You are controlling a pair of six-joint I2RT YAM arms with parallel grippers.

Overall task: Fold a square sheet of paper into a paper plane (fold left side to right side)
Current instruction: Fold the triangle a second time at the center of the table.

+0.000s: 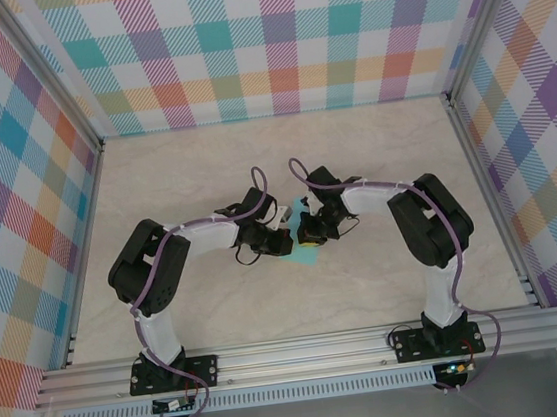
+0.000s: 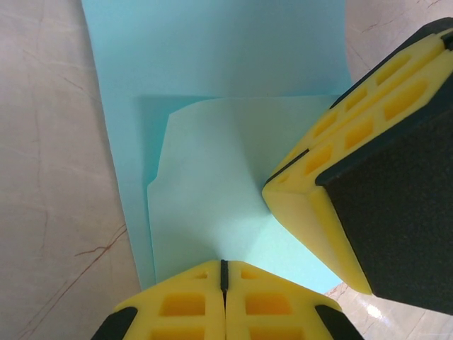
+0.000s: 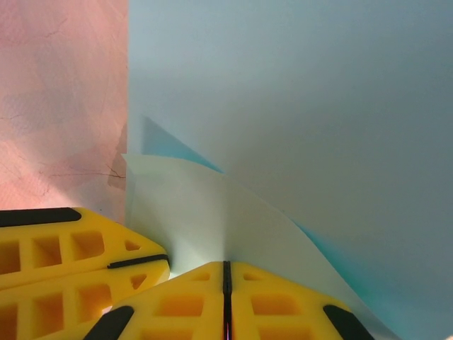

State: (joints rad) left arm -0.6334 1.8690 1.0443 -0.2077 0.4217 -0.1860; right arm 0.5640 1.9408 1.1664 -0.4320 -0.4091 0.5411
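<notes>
The square sheet of paper (image 2: 212, 64) is teal and lies flat on the table, with a paler flap (image 2: 205, 184) folded over and lifted above it. My left gripper (image 2: 224, 263) is shut with the flap's near edge running into its yellow tips. The right gripper's fingers (image 2: 333, 142) press in from the right at the flap's corner. In the right wrist view my right gripper (image 3: 226, 265) is shut on the sheet (image 3: 297, 106), a crease rising from its tips, and the left fingers (image 3: 64, 262) sit close at its left. From above, both grippers (image 1: 280, 240) (image 1: 308, 233) meet tip to tip over the paper (image 1: 309, 258).
The pale marble table (image 1: 204, 177) is ringed by plaid walls (image 1: 269, 38) and an aluminium rail (image 1: 305, 351) along the near edge. Both arms bend inward toward the middle.
</notes>
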